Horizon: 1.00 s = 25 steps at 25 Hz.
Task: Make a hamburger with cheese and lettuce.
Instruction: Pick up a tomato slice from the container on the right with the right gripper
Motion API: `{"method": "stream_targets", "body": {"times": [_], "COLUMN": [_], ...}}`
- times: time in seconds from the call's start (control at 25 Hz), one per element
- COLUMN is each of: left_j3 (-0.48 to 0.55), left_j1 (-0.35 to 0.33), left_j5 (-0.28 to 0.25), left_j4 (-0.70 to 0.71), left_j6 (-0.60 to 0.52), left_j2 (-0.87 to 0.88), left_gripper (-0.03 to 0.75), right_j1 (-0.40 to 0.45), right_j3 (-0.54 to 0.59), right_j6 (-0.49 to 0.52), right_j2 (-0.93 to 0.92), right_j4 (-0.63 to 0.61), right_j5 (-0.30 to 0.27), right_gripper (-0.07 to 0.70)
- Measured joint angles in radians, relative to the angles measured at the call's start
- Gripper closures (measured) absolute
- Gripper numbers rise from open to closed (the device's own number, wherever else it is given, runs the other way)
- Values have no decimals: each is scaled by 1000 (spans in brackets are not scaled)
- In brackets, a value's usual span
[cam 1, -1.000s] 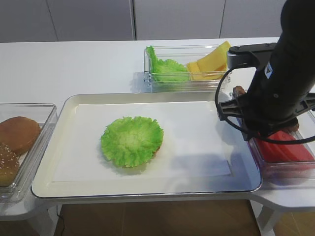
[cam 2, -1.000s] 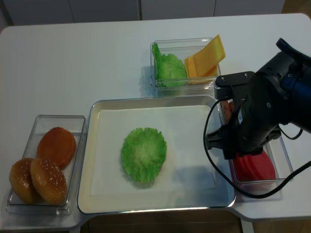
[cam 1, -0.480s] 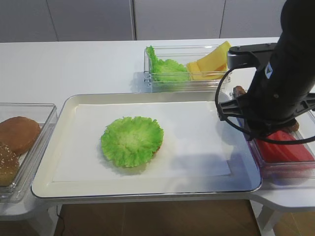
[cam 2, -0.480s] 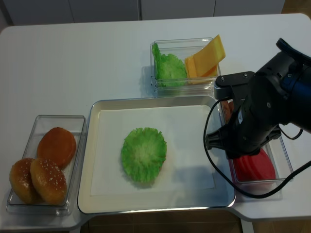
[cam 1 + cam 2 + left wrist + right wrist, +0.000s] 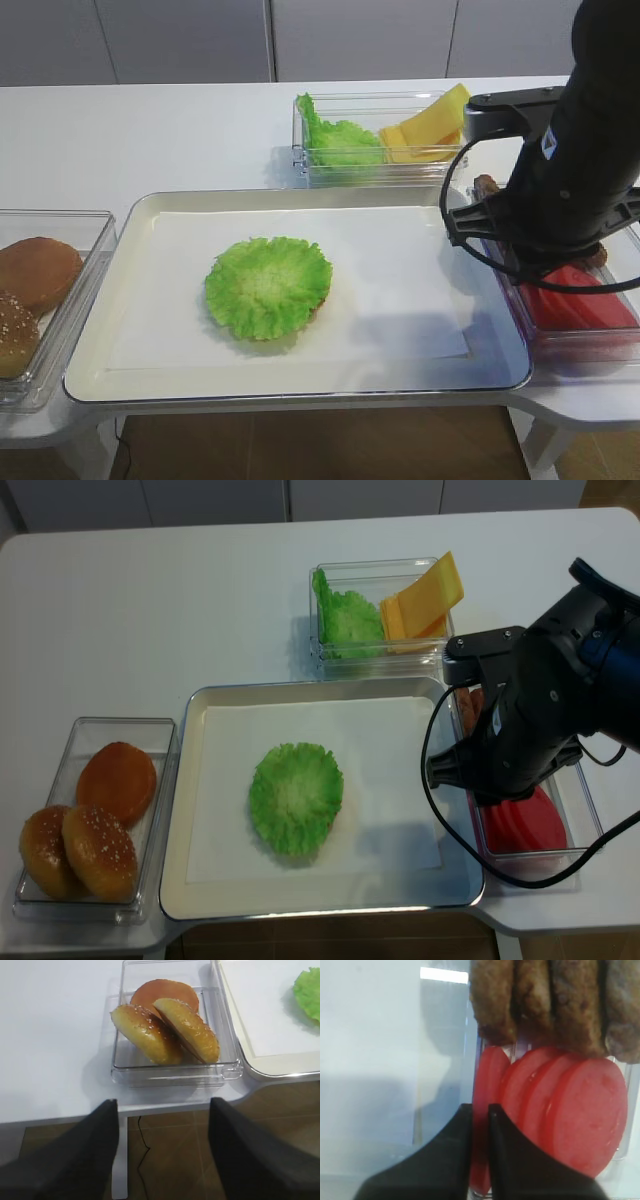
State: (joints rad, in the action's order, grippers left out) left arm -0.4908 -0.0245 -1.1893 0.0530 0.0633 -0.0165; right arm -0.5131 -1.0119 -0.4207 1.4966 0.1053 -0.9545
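Observation:
The hamburger (image 5: 268,286), a bun base under a frilly green lettuce disc, lies in the middle of the tray (image 5: 300,385); it also shows in the realsense view (image 5: 296,798). Cheese (image 5: 425,128) slices lean in the back container, right of a ruffled green leaf bunch (image 5: 335,140). My right gripper (image 5: 480,1115) is down in the right-hand box, its jaws closed on the edge of the leftmost red tomato slice (image 5: 485,1080). The arm (image 5: 565,190) hides the gripper in both high views. My left gripper (image 5: 162,1101) is open and empty, off the table's front edge below the bun box.
Several tomato slices (image 5: 570,1110) and brown patties (image 5: 545,1005) fill the right box (image 5: 590,810). Three domed buns (image 5: 165,1025) lie in the clear box (image 5: 60,770) left of the tray. The tray is lined with white paper (image 5: 400,290).
My right arm has stayed in place over the tomato box. The hamburger and the rest have not moved.

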Motion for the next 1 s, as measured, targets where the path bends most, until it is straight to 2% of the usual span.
{"method": "stream_targets", "body": {"times": [0.48,0.76,1.0], "left_j3": [0,0,0], "left_j1": [0,0,0], "left_j5": [0,0,0], "left_j4": [0,0,0], "left_j6": [0,0,0], "left_j2": [0,0,0], "left_gripper": [293,293,293], "right_j1": [0,0,0], "right_j3": [0,-20,-103], "right_j6": [5,3,3], "right_j2": [-51,-149,-220], "right_j4": [0,-8,-8], "right_j5": [-12,-50,-109], "right_gripper": [561,561,561]}}
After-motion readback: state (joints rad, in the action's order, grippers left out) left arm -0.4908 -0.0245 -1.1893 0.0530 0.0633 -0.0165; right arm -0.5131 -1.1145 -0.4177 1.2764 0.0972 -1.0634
